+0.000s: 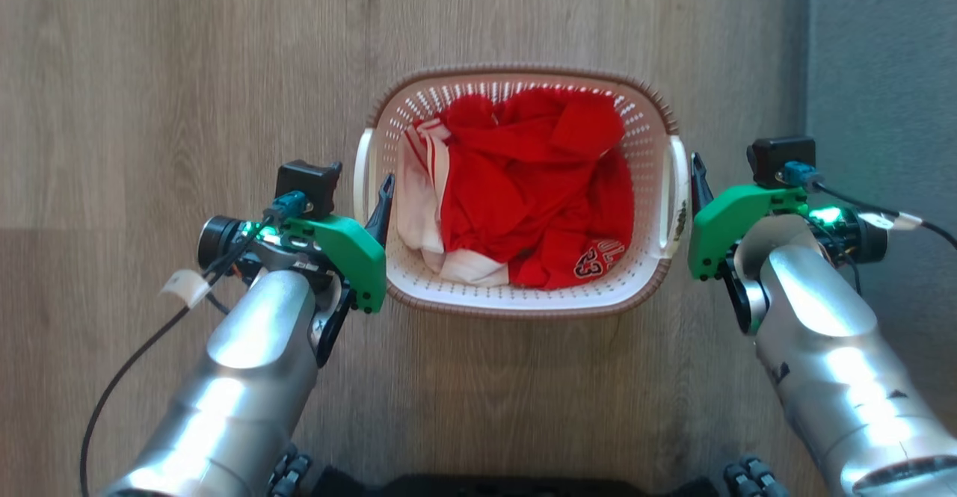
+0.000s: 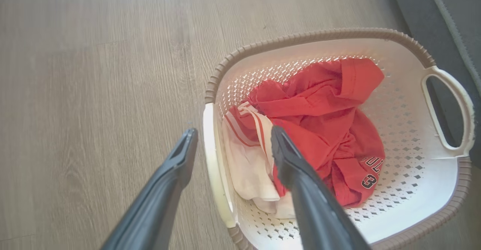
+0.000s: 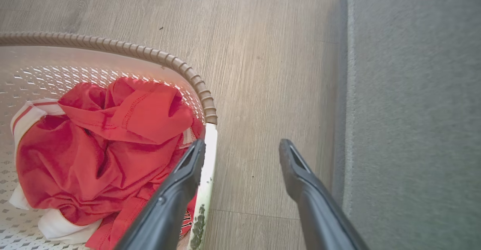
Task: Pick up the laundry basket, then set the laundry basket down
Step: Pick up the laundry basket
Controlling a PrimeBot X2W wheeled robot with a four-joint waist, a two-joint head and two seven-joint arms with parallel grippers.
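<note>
Head view: a wood-look floor (image 1: 187,71) with a grey carpet (image 1: 882,71) beyond the right claw (image 1: 701,183). The laundry basket (image 1: 523,304) stands on the floor between the left claw (image 1: 380,209) and the right claw, one white handle next to each.

Left wrist view: the left claw (image 2: 233,133) is fully spread and grips nothing. The near white handle (image 2: 216,167) lies between its fingers. Red and white clothes (image 2: 323,129) lie inside the basket (image 2: 319,35), past the inner finger.

Right wrist view: the right claw (image 3: 242,146) is fully spread and empty. The basket handle (image 3: 210,156) sits just beside its inner finger; the carpet (image 3: 413,111) lies past the outer finger.
</note>
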